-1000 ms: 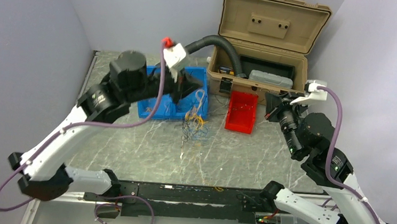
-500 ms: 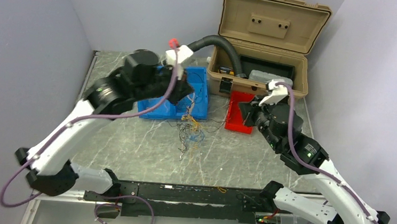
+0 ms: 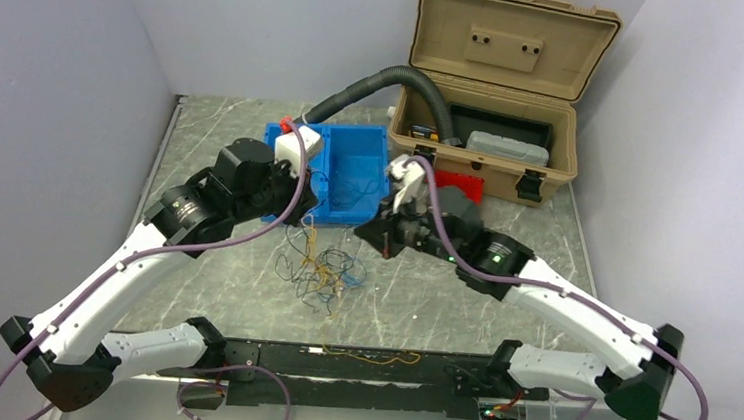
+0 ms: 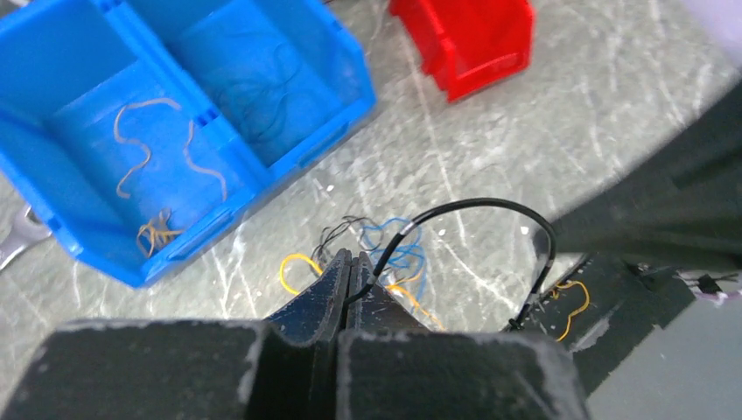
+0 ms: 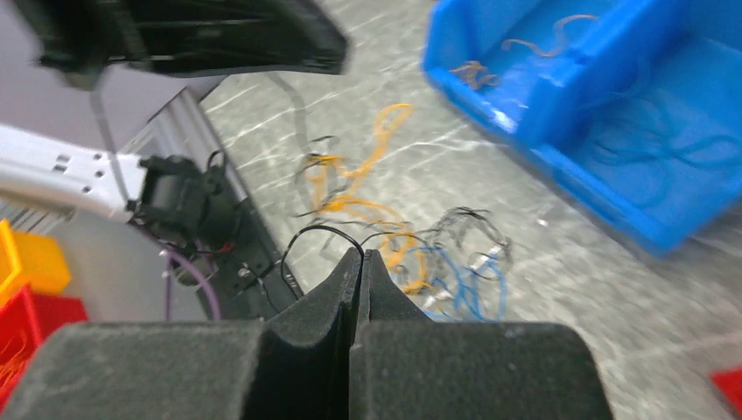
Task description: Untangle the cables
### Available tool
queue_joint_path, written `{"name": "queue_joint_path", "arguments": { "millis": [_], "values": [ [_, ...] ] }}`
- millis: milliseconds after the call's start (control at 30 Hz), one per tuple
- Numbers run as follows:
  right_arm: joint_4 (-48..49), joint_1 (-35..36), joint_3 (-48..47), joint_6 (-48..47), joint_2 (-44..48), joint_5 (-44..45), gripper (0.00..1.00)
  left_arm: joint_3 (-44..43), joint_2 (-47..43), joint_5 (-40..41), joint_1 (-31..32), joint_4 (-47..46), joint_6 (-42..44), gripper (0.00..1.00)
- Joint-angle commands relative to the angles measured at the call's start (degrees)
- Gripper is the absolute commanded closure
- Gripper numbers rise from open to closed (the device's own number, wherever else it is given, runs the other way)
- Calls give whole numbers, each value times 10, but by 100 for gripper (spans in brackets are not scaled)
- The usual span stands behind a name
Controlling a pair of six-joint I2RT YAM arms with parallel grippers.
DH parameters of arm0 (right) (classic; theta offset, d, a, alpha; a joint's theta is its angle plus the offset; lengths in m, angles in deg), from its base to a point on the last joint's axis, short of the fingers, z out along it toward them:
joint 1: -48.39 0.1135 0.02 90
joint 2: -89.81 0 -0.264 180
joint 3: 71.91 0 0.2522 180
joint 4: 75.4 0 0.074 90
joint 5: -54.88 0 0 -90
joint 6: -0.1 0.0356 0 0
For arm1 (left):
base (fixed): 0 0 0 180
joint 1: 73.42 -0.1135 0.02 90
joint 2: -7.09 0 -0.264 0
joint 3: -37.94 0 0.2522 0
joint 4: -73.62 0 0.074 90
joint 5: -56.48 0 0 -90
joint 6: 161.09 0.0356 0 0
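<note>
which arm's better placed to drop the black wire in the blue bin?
Left, probably. The left gripper is shut on the black wire, with the blue bin just ahead. The right gripper is shut over the tangle; whether it holds anything is unclear.

Bench (image 3: 421, 304): smooth grey stone-pattern surface with white veining, low sheen. Blue bin (image 4: 79, 52) and red bin (image 4: 464, 44): moulded plastic, glossy. Case (image 3: 512, 40): tan plastic, matt. Hose (image 3: 357, 89): black, ribbed, matt. Cables (image 3: 318, 266): thin wires in smooth coloured insulation. Jaws: black, matt, with grainy pale edges.
</note>
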State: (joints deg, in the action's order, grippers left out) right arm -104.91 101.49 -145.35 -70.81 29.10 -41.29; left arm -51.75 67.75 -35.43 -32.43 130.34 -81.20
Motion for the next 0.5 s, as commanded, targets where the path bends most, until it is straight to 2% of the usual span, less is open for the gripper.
{"name": "queue_joint_path", "arguments": {
  "millis": [0,100,233,267,367,433,467],
  "values": [
    [69,42,-59,-20,-52,-42,100,35,-45,16,-35,-60,-19,100],
    [60,56,-70,-25,-85,-29,100,50,-57,12,-59,-60,-20,100],
    [46,58,-45,-1,-81,92,100,47,-69,17,-79,-54,-17,100],
    [49,57,-32,-5,-74,92,100,46,-73,17,-82,-53,-16,100],
    [78,58,4,-30,-48,-11,100,54,-90,47,-93,-65,-3,100],
    [90,64,24,-38,-45,-84,97,64,-100,27,-99,-85,16,100],
    [84,71,29,-44,-45,-92,94,66,-102,25,-99,-89,23,100]
  ]
}}
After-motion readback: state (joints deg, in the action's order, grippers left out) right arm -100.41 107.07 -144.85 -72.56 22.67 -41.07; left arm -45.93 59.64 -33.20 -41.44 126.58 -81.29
